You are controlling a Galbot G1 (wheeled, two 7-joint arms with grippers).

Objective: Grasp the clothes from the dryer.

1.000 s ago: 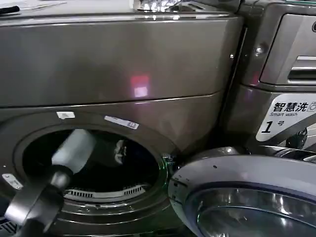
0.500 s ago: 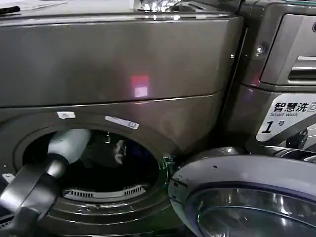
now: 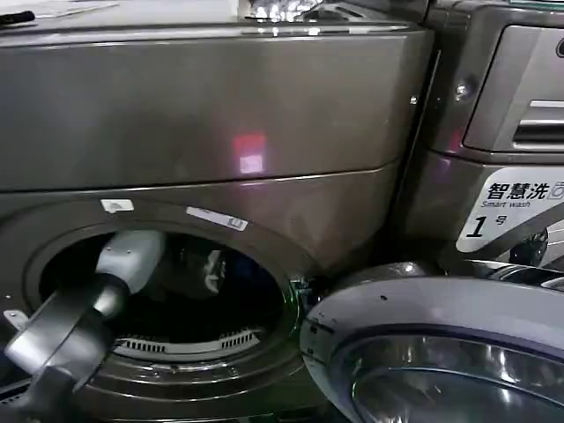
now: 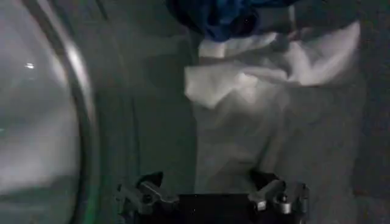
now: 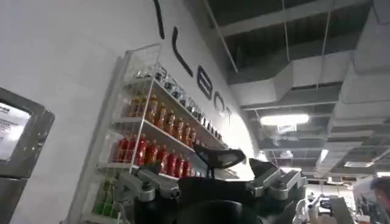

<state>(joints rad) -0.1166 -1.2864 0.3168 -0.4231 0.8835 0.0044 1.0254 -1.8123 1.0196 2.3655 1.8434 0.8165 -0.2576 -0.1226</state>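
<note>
Compared with half a second back, the left arm is sitting a touch further right and higher in the porthole, its pale forearm tip now a bit nearer the dark middle of the drum; a full second ago it was angled higher up across the opening.

So right now the left arm is reaching into the dryer point(image 3: 220, 132) through the wide round opening, coming in from the lower left of the head view. The door point(image 3: 441, 352) is hanging wide open at the lower right. From the left wrist view, the left hand point(image 4: 210, 196) is hovering inside the drum with its fingers point(image 4: 268, 192) spread apart and nothing between them. The clothes point(image 4: 274, 70) are lying ahead of it on the drum wall: a crumpled whitish-grey piece with a dark blue garment point(image 4: 222, 18) bunched at its far end, the two touching. The hand is clear of the fabric, not touching it.

In the head view the drum interior is too dark to make out much, just a pale scrap near the middle.

The right hand point(image 5: 213, 182) is parked away from the machine, pointing up toward a wall with a shelf rack of bottles point(image 5: 152, 137) and the ceiling; fingers spread, holding nothing.
</note>
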